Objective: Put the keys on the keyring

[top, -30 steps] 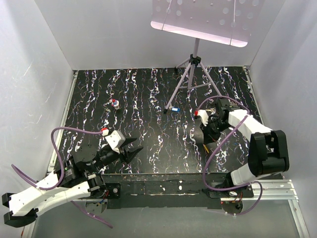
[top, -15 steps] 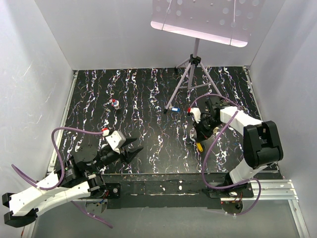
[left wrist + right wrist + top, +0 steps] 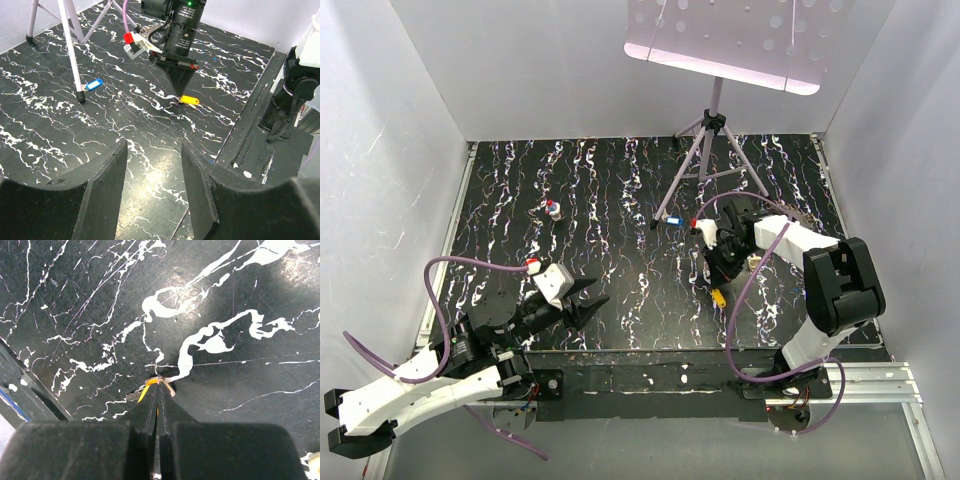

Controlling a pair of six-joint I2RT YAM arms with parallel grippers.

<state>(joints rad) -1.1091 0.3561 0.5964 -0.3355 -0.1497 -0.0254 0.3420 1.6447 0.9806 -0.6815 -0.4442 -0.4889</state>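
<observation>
My right gripper (image 3: 159, 386) points down at the black marbled table, its jaws shut on a yellow key (image 3: 148, 386) whose small wire loop curls round the tips and whose blade rests on the table. In the top view this gripper (image 3: 716, 284) is right of centre with the yellow key (image 3: 719, 296) at its tip. A blue key (image 3: 672, 219) lies by the tripod's foot. A red-and-blue key (image 3: 554, 209) lies far left. My left gripper (image 3: 155, 146) hovers open near the front edge, nothing between its fingers. I can make out the keyring.
A grey tripod stand (image 3: 706, 150) holding a perforated white board (image 3: 725, 40) rises at the back centre, one leg (image 3: 71, 55) close to the blue key (image 3: 93, 84). White walls enclose the table on three sides. Purple cables loop over both arms.
My right gripper has slid left across the table, staying shut, and the yellow key has moved left with it. The left arm has not moved.
</observation>
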